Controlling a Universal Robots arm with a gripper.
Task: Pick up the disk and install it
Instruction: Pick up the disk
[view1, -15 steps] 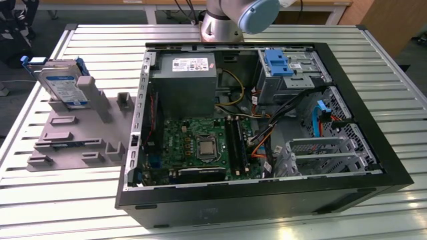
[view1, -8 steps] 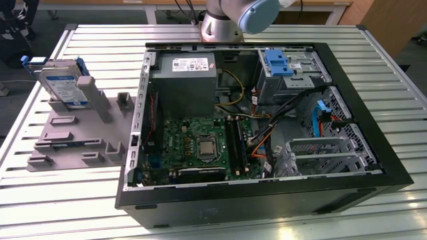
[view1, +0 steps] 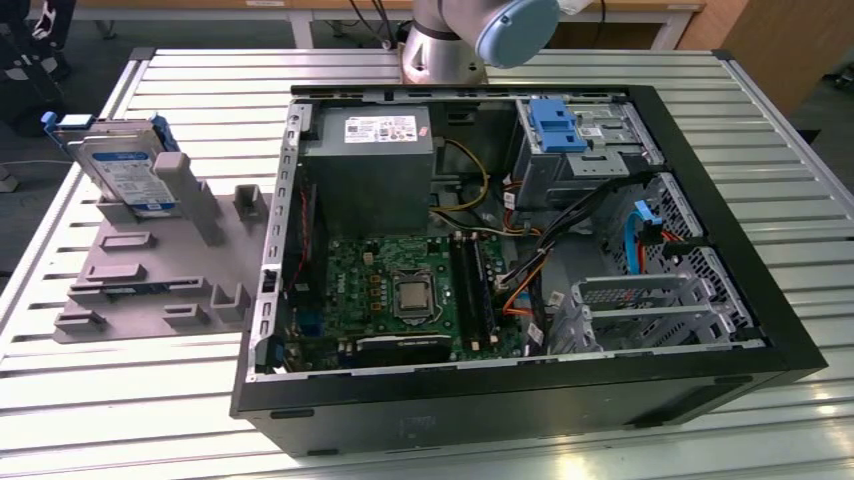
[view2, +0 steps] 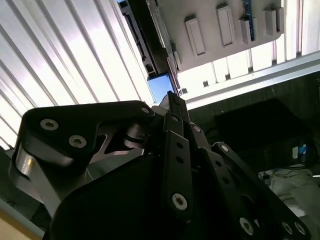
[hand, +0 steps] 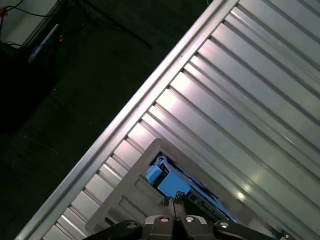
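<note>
Your disk stands on edge in the grey fixture. That is on the slatted table, to the exterior view's left of the open computer case and right beside its wall. Its long axis runs near upright, tilted, with the white-and-blue label facing near; the print is not legible. Bare slats lie around the fixture. In the first wrist view the gripper is closed on nothing, above the fixture.
</note>
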